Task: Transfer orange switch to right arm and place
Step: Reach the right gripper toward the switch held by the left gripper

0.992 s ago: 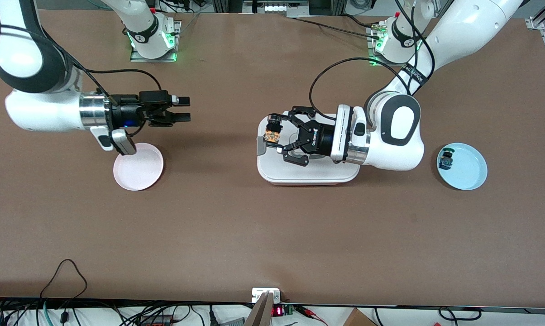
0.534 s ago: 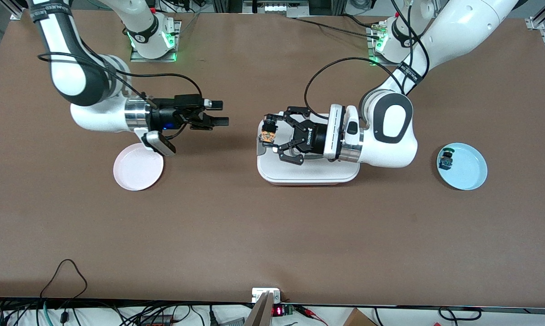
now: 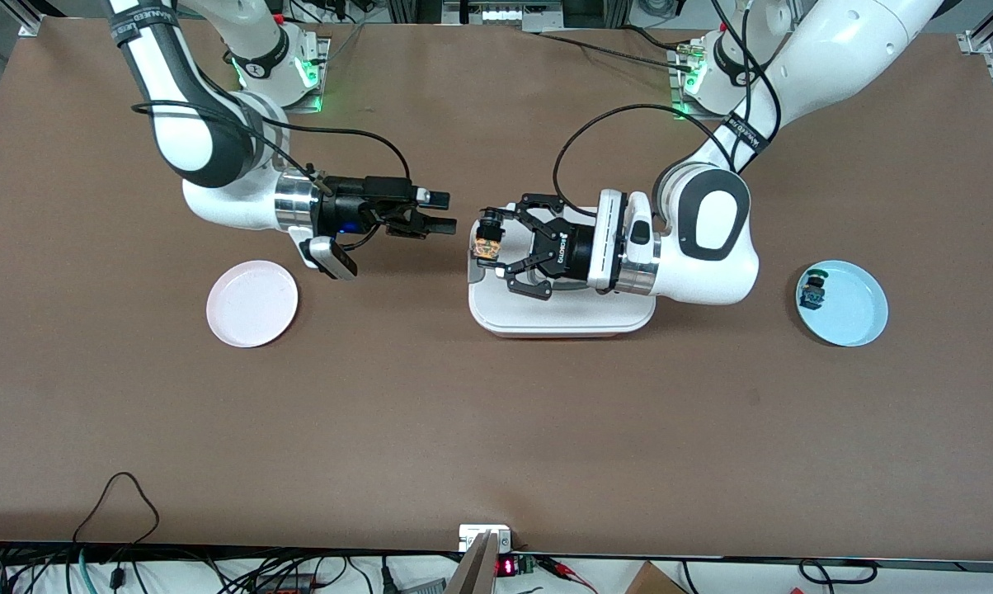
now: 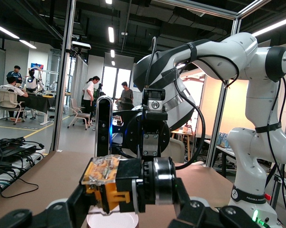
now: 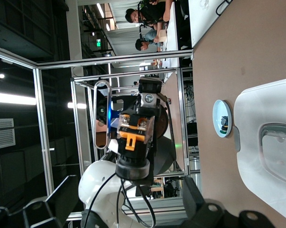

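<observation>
The orange switch [image 3: 488, 242], black with an orange cap, is gripped in my left gripper [image 3: 497, 241], a black claw held level over the end of the white tray [image 3: 562, 318]. My left gripper is shut on it. My right gripper [image 3: 441, 212], slim and black with a blue light, is open and level, pointing at the switch with a small gap between them. In the left wrist view the switch [image 4: 109, 183] fills the foreground, with the right gripper [image 4: 150, 137] facing it. In the right wrist view the switch [image 5: 133, 133] hangs ahead between my open fingers [image 5: 197, 202].
A pink plate [image 3: 251, 303] lies toward the right arm's end, nearer the camera than the right gripper. A blue plate [image 3: 859, 309] toward the left arm's end holds a green-capped switch [image 3: 813, 289]. Cables lie along the table's front edge.
My right arm has swung from over the pink plate toward the table's middle, closing on the held switch. My left gripper has shifted slightly toward it with the switch.
</observation>
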Robot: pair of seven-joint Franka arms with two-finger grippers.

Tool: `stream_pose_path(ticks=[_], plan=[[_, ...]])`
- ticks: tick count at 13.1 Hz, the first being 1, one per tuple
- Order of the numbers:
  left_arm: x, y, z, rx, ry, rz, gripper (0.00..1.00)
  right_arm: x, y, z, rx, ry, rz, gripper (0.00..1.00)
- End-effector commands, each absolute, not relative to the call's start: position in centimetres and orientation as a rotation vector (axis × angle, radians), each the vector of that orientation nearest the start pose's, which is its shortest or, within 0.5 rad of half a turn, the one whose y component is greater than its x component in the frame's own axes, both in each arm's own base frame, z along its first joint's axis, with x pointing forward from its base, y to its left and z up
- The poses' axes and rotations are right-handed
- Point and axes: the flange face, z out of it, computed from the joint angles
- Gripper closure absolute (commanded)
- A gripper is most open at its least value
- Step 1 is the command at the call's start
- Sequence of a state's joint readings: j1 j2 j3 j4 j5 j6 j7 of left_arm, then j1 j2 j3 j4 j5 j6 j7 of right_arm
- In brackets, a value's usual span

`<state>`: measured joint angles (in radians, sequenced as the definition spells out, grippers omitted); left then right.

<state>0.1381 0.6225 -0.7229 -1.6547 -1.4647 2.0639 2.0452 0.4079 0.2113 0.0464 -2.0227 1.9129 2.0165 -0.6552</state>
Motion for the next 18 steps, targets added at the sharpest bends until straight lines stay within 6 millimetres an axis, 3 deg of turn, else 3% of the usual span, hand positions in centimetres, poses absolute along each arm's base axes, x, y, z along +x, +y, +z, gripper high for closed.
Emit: stream_pose_path(ticks=[1,6,12,15,18], plan=[[59.1,-35.9,37.5,1.162,-1.130,1.039,1.00,53.0,34.0,39.0,-1.580,0.172,-0.040,0.04],[59.0,-36.1,37.5,1.159,-1.130,1.037,1.00,53.3,35.4,38.9,-1.569,0.188,-0.046,0.11],[58.9,-36.2,37.5,1.157,-1.130,1.036,1.00,53.9,35.7,38.8,-1.567,0.186,-0.050,0.33],[59.0,-36.1,37.5,1.158,-1.130,1.037,1.00,54.0,35.7,38.9,-1.567,0.184,-0.054,0.53],[59.1,-36.0,37.6,1.158,-1.128,1.039,1.00,54.1,35.6,38.9,-1.567,0.185,-0.056,0.85]])
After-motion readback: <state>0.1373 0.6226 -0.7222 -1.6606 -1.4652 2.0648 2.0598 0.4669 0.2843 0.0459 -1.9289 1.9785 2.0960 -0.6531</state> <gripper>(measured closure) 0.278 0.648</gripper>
